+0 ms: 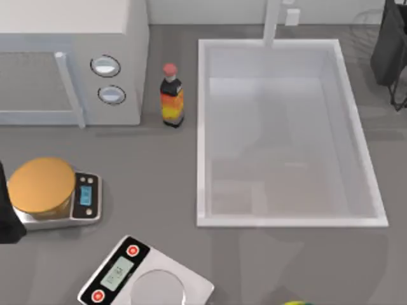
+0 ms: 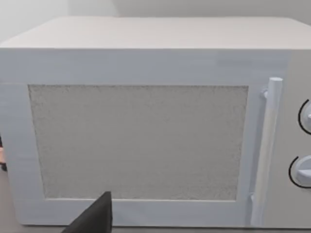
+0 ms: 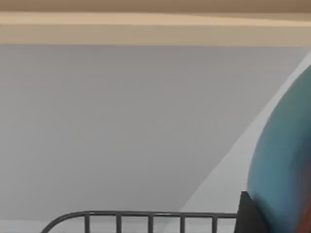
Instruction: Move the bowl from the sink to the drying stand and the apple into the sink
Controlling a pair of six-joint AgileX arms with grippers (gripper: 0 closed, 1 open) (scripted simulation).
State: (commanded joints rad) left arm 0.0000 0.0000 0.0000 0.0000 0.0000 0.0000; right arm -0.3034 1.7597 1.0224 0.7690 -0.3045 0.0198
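The white sink [image 1: 203, 133] stands open at centre right with nothing in its basin, and its faucet post [image 1: 271, 22] rises at the far rim. The blue bowl [image 3: 286, 155] is close up in the right wrist view. My right gripper [image 3: 274, 218] is shut on it, with one dark finger [image 3: 249, 213] against its side. The bowl hangs just above the grey wire rail of the drying stand [image 3: 146, 214]. My right arm [image 1: 389, 44] is at the far right corner of the table. The apple is just in view at the bottom edge of the top view.
A white microwave [image 1: 70, 57] fills the far left, with a red-capped bottle [image 1: 171, 96] beside it. A scale with an orange disc [image 1: 41, 185] sits at the left and a second scale [image 1: 146, 279] at the front. My left arm [image 1: 6, 219] is parked at the left edge.
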